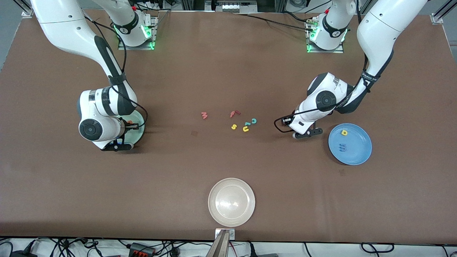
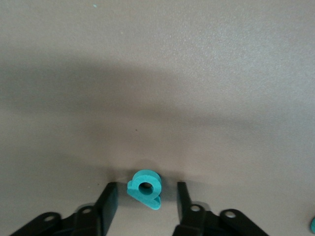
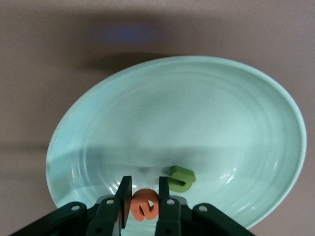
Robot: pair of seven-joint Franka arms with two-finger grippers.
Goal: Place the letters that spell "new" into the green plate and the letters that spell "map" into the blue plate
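Nearest the front camera, one whitish-beige plate (image 1: 231,202), one blue plate (image 1: 350,144) with two letters, m (image 1: 342,147) and a (image 1: 344,132), teal p (image 2: 145,188) bracketed by left gripper (image 2: 146,201), fingers apart, untouched, seven letters (image 1: 234,120) mid-table, orange e (image 3: 144,205) pinched by right gripper (image 3: 144,202) over one green plate (image 3: 236,123), green n (image 3: 181,178) inside.

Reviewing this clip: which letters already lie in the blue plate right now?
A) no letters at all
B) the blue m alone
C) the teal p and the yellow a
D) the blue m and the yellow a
D: the front view shows the blue m and the yellow a lying in the blue plate, while the teal p sits between the left gripper fingers over the table.
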